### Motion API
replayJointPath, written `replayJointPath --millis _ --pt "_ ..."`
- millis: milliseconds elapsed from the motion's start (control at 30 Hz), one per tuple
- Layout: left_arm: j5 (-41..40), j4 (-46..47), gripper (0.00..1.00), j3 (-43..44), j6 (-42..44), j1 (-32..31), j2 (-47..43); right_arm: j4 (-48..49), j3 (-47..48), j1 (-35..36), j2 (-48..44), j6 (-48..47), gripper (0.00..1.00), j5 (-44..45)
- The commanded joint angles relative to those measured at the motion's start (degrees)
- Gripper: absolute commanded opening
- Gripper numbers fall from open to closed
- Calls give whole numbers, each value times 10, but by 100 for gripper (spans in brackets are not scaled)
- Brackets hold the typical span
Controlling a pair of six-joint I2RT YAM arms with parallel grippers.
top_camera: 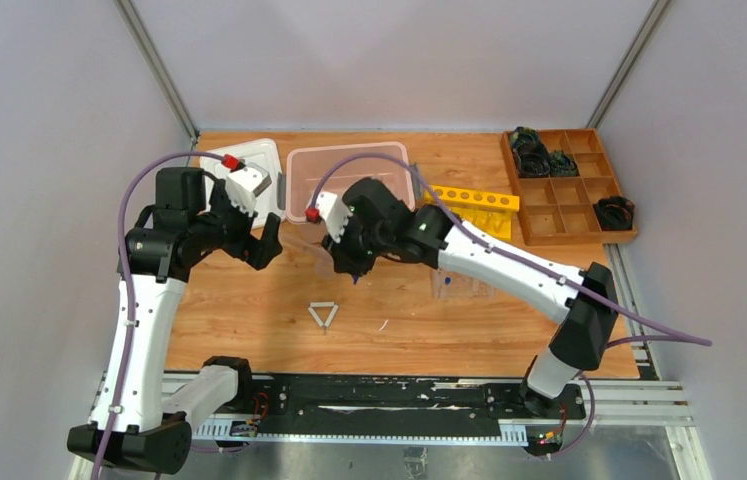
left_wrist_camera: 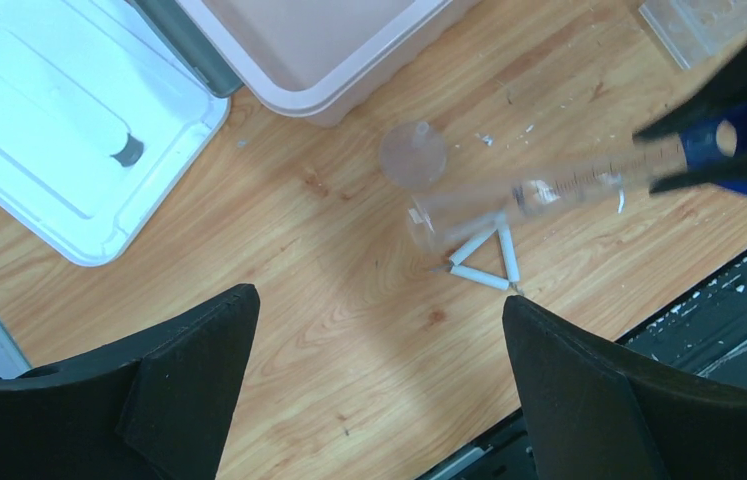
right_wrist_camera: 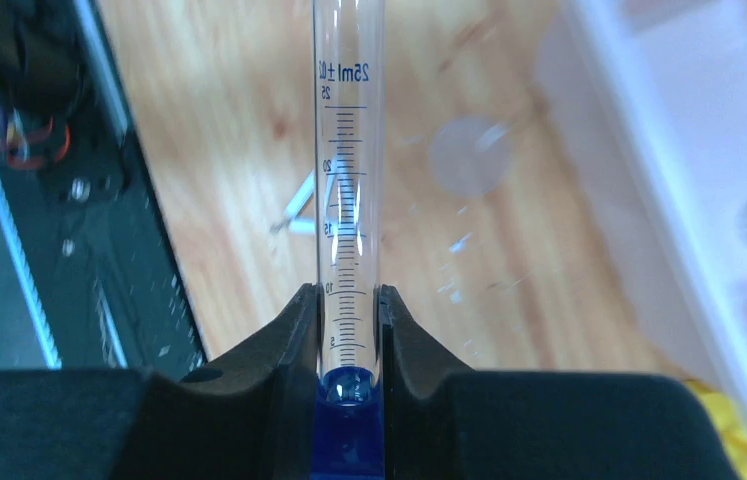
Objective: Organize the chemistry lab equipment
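The graduated cylinder (right_wrist_camera: pixel 350 150) is running off the right wrist view's top edge, its mouth unseen. Right of the cylinder, a round glass piece (right_wrist_camera: pixel 469 155) is showing only as blur.

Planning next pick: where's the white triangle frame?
Top view: white triangle frame lies on the wooden table, centre, near its front edge, apart from the pink plastic bin.
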Motion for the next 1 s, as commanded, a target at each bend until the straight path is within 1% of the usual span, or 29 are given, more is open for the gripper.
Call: replayJointPath --millis 0,100,267,367,500,567,700,833,967 --pt "7 -3 98 12 -9 5 -6 -1 89 -61 10 32 0 25" --pt "8 -3 98 1 -5 5 -8 -8 179 -88 73 55 0 67" --pt "11 -3 98 -5 -2 6 -8 -38 347 -121 201 84 0 92" --pt "15 -3 98 -3 -1 5 -3 -53 433 -142 281 126 0 102" --pt "20 -2 97 -2 1 5 4 -51 498 -168 363 220 0 106" --pt "17 -2 97 -4 5 6 7 -40 500 -175 388 276 0 91" --pt "14 -2 97 -9 12 7 7 -6 464 -177 411 338 0 71" --pt "24 -2 100 -13 12 10 6 14 440 -176 428 369 0 47" --pt "29 -2 100 -15 12 11 7 20 435 -173 445 373 5 20"
